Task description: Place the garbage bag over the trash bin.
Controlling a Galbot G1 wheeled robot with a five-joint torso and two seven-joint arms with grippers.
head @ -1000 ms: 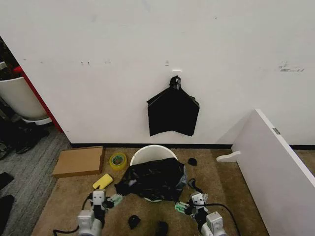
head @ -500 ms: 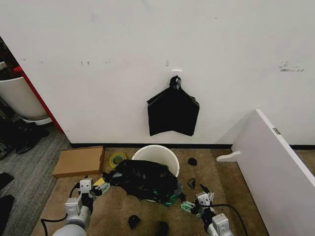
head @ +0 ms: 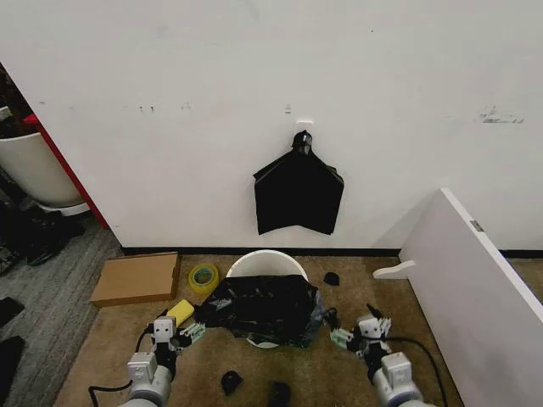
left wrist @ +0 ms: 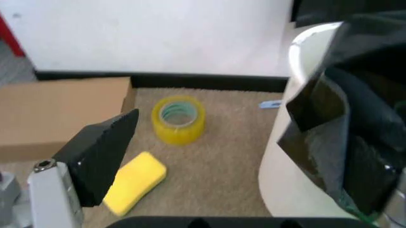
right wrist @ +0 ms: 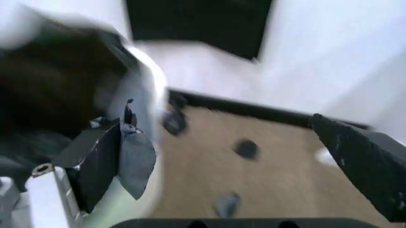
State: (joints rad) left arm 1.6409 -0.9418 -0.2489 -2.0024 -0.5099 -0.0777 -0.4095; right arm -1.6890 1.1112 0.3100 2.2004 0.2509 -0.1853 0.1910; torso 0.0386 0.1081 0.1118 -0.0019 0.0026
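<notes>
A: Down on the carpet by the wall: trash bin (head: 265, 265), white, upright, rear rim bare. Garbage bag (head: 263, 307) draped black and crinkled across the front half of the mouth, spilling down the near side.

B: Left end effector (head: 193, 332) low at the bag's left corner, just beside the yellow sponge (head: 179, 312). Fingers spread wide in the wrist view, nothing pinched between them.

A: Right end effector (head: 349, 336) off the bag's right edge, close but apart. Also splayed open, only a small black shred (right wrist: 136, 156) near one finger; touching or not, cannot tell.

B: Elsewhere: tape roll (head: 203, 277) and cardboard box (head: 137, 277) to the left, bunch of black bags (head: 298, 194) hanging flat on the wall above.
</notes>
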